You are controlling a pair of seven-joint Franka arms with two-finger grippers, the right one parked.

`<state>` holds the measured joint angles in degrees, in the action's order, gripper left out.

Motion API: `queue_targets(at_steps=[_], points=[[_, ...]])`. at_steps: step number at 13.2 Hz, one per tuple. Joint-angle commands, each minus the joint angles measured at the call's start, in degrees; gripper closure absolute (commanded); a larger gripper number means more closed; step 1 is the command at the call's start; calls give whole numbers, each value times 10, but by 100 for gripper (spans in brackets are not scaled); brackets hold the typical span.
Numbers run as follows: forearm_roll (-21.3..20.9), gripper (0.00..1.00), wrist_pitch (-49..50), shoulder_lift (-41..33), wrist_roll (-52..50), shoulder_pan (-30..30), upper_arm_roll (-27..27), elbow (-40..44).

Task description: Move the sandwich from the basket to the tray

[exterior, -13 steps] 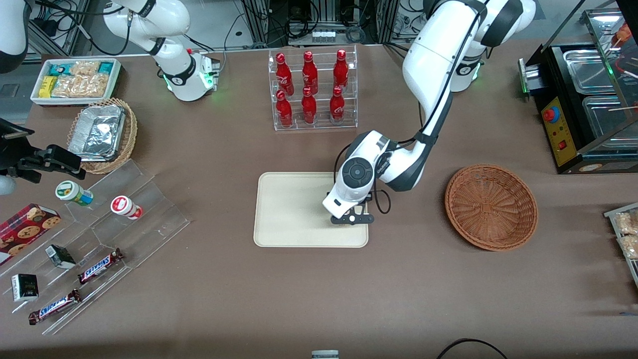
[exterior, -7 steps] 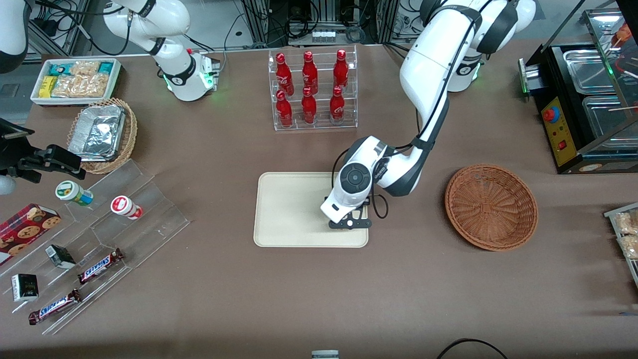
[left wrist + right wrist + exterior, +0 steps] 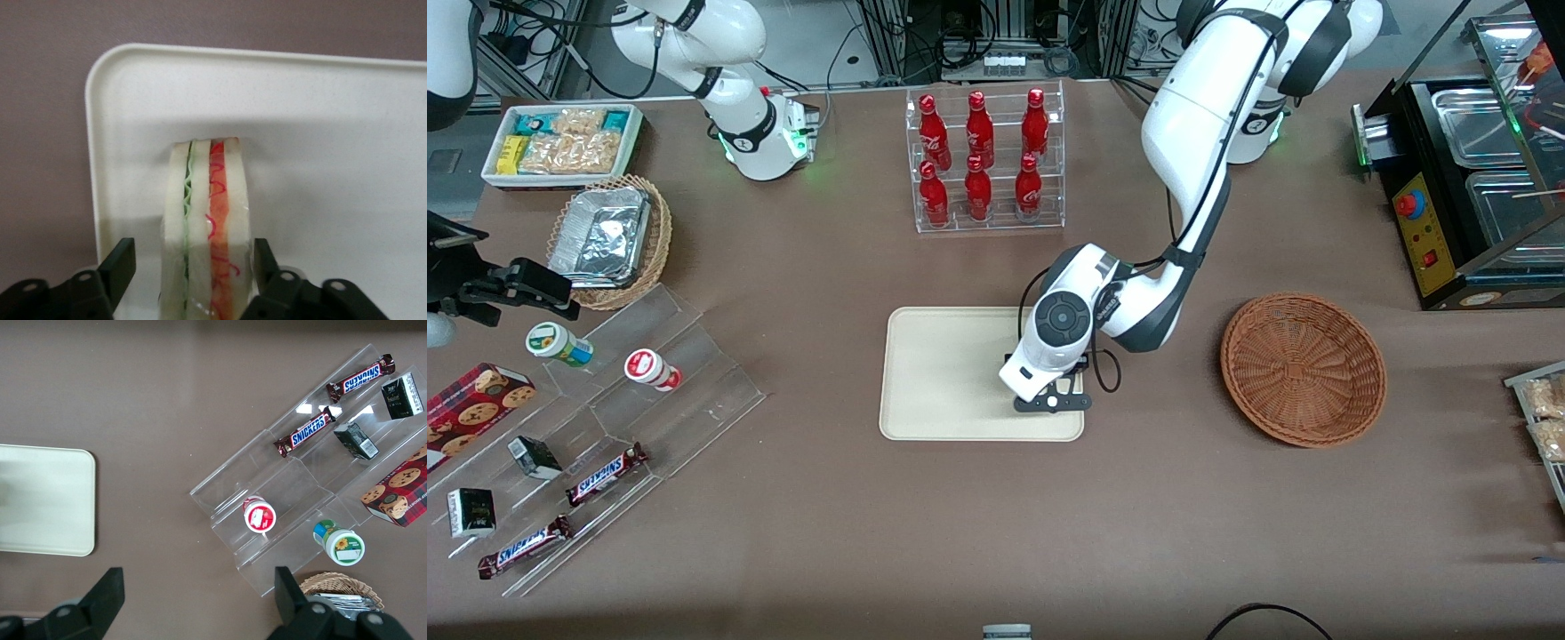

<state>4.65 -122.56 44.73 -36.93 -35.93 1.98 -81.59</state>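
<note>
The sandwich [image 3: 207, 227], a white-bread wedge with green and red filling layers, stands on the cream tray [image 3: 333, 120] near one rounded corner. My left gripper [image 3: 190, 257] is open around it: one finger [image 3: 122, 257] stands clear of the bread, the other is close beside it. In the front view the gripper [image 3: 1052, 402] is low over the tray [image 3: 951, 373], at the end nearest the basket, and hides the sandwich. The reddish-brown wicker basket [image 3: 1303, 369] sits empty toward the working arm's end of the table.
A clear rack of red bottles [image 3: 983, 160] stands farther from the front camera than the tray. Clear stepped shelves with snack bars and cups [image 3: 623, 400], a foil container in a light wicker basket [image 3: 609, 240] and a white snack bin [image 3: 560, 142] lie toward the parked arm's end. A black appliance [image 3: 1467, 178] stands near the basket.
The left gripper has shifted slightly nearer the front camera over the tray's end. The basket stays empty throughout.
</note>
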Motion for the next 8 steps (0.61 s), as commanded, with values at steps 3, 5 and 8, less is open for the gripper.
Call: queue_targets(at_steps=[3, 5, 8], points=[[-1, 0, 133, -115, -20, 9, -50, -9], [-1, 0, 170, -160, -16, 19, -86, -20], [-9, 0, 170, -233, -13, 40, -127, -80]])
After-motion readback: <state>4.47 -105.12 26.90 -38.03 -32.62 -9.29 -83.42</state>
